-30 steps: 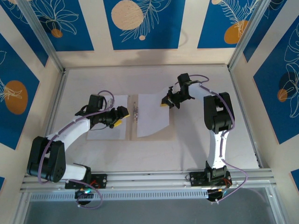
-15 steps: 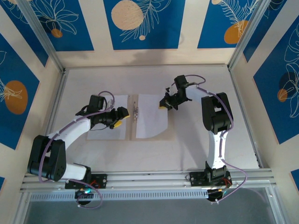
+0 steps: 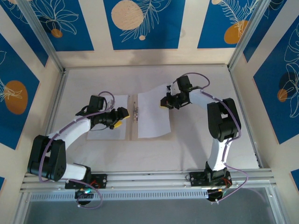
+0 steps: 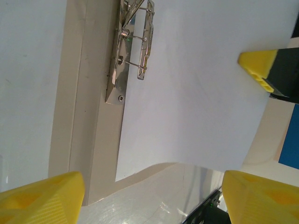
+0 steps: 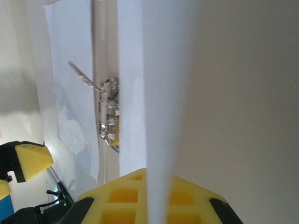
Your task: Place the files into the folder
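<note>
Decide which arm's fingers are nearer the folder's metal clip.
Left. The left fingers hover open beside the clip; the right fingers pinch the sheet at its right edge.

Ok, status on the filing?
Left pincer open near clip. Right pincer shut on right file, edge grip, over open folder. Left file flat on left cover. Nothing blocking.

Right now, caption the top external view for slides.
Right tool pinches a white paper sheet over the tan card folder; open left tool hovers above the second sheet.
</note>
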Controlling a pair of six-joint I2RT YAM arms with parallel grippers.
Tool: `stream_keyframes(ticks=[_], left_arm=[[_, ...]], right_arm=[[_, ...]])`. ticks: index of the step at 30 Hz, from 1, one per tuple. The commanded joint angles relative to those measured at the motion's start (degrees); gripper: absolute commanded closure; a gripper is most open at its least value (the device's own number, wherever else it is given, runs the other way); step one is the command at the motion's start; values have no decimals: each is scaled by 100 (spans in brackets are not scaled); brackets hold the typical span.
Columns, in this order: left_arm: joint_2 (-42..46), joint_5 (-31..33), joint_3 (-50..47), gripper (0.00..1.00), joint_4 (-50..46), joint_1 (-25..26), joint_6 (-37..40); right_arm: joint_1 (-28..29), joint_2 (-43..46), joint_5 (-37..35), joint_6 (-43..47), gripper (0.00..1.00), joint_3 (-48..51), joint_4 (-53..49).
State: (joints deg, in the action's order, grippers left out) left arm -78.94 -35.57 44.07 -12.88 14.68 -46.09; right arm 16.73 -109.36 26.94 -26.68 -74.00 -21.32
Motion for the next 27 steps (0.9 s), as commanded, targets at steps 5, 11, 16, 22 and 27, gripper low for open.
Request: stream_keyframes(ticks=[5,11,16,22,27], left_arm=[[-19,-161,-83,22,58,-88,49],[-34,-167,-84,22,53,-88,60],[-52,-191,-83,22,58,-82,66],[-69,-191,-92,22,75,-88,65],[-58,-188,-94,22,80,-87,56]], right_arm=[[178,43,-56,419,96,51,143],[219,89,71,285,95,173,378],[235,201,22,363,96,183,293],[244,527,79,390,96,271,254],[302,842,194,382,96,383,251]])
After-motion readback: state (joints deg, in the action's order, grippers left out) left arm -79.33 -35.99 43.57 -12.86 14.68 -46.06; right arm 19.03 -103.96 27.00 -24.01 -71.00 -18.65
